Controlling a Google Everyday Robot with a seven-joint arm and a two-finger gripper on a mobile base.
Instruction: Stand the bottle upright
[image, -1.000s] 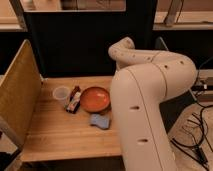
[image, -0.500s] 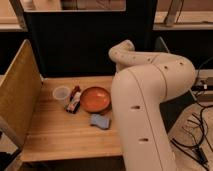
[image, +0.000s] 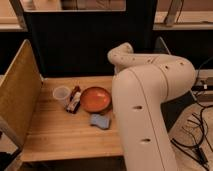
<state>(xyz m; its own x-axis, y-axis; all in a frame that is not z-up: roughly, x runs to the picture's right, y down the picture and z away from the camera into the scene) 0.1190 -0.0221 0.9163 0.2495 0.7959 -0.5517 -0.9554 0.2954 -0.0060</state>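
Note:
The bottle does not show in the camera view; it is hidden or out of view. My gripper does not show either. Only my big white arm (image: 150, 100) is in view, filling the right half of the frame and covering the right part of the wooden table (image: 55, 135). On the table lie an orange dish (image: 95, 99), a clear plastic cup (image: 61, 93) and, between them, a dark red and white oblong packet (image: 75, 100).
A blue sponge-like pad (image: 100, 121) lies in front of the dish. A tall wooden side panel (image: 17, 95) walls the table's left edge. A dark panel stands behind the table. Cables lie on the floor at the right (image: 192, 140).

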